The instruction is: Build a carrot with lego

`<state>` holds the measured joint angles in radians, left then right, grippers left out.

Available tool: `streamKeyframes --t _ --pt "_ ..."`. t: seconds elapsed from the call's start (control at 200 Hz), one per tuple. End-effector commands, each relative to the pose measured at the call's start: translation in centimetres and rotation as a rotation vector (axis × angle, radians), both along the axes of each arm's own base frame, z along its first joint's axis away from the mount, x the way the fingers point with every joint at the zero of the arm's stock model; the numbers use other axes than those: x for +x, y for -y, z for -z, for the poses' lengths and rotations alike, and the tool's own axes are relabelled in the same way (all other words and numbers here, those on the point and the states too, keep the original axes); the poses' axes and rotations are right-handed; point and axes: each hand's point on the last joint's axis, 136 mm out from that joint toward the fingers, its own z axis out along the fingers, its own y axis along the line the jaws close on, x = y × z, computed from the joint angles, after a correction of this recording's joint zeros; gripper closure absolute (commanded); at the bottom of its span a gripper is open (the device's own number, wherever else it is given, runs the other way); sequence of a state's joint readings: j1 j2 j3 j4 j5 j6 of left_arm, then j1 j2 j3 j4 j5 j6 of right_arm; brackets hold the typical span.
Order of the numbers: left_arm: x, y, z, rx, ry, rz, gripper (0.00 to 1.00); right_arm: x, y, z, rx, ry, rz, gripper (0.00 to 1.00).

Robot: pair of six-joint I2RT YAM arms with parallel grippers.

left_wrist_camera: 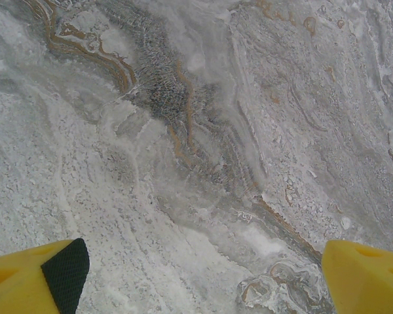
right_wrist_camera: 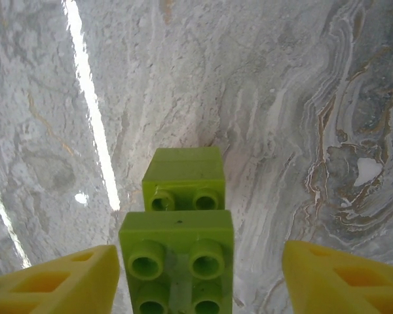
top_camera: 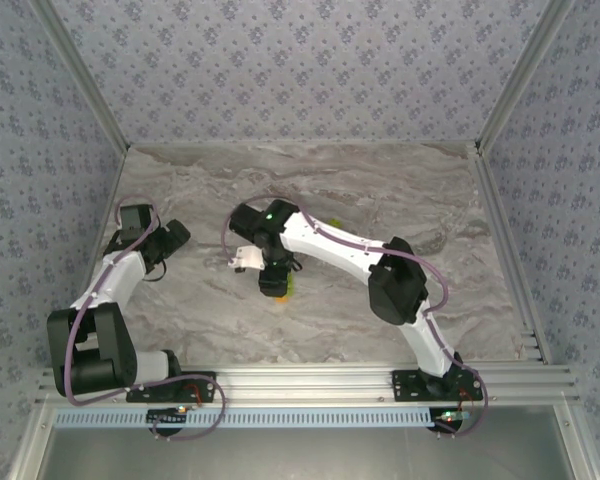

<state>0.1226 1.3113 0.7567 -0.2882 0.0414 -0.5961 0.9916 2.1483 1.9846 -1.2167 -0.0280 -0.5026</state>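
Note:
Two joined lime-green lego bricks stand between my right gripper's fingers in the right wrist view, a studded near brick (right_wrist_camera: 177, 261) and a farther one (right_wrist_camera: 183, 173) stepped behind it. My right gripper (right_wrist_camera: 200, 275) is open. Its left finger (right_wrist_camera: 59, 284) sits close beside the near brick, and its right finger (right_wrist_camera: 340, 278) stands well clear of it. From above, the carrot (top_camera: 282, 289) shows as a bit of orange and green on the table just under my right gripper (top_camera: 272, 278). My left gripper (top_camera: 175, 236) is at the left, open over bare marble, with nothing between its fingers (left_wrist_camera: 33, 278).
The marble-patterned tabletop (top_camera: 400, 200) is ringed by patterned walls and metal rails (top_camera: 510, 250). The right arm reaches across the middle from the lower right, and the left arm is folded near the left wall.

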Motion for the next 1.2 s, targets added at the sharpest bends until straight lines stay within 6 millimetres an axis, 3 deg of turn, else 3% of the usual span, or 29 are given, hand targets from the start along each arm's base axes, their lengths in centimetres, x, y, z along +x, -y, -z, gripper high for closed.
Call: streamKeyframes --t 0.0,0.125,0.255,0.325,0.44,0.525,0.535,0.55,0.705,0.889,1.194 --pt "0.7 0.0 -0.7 -0.009 0.024 0.010 0.07 0.9 -0.4 -4.4 0.118 0.054 0.045 0.25" --pt "0.6 0.0 -0.7 -0.010 0.023 0.009 0.07 2.1 -0.2 -8.2 0.240 0.119 0.101 0.18" --pt "0.6 0.0 -0.8 -0.009 0.025 0.011 0.07 3.5 1.5 -11.8 0.370 0.211 0.209 0.17" --pt "0.5 0.0 -0.9 -0.009 0.028 0.009 0.07 4.9 3.7 -13.3 0.433 0.281 0.317 0.17" --pt "0.5 0.1 -1.0 -0.009 0.033 0.010 0.07 8.1 9.8 -13.2 0.514 0.390 0.640 0.17" --pt "0.6 0.2 -1.0 -0.014 0.039 0.010 0.07 9.6 14.0 -11.3 0.609 0.450 0.875 0.18" --pt "0.6 0.2 -1.0 -0.013 0.038 0.010 0.07 9.3 14.7 -9.6 0.590 0.442 0.897 0.19" --pt "0.6 0.1 -1.0 -0.014 0.039 0.011 0.07 9.3 15.2 -8.9 0.607 0.451 0.922 0.19" --pt "0.8 0.6 -1.1 -0.028 0.048 0.023 0.07 8.8 18.9 -2.8 0.680 0.559 1.084 0.20" --pt "0.7 0.6 -1.3 -0.025 0.051 0.025 0.07 9.3 21.2 1.2 0.638 0.631 1.188 0.19" --pt "0.7 0.6 -1.0 -0.020 0.042 0.026 0.07 10.3 24.2 5.6 0.582 0.602 1.326 0.21"
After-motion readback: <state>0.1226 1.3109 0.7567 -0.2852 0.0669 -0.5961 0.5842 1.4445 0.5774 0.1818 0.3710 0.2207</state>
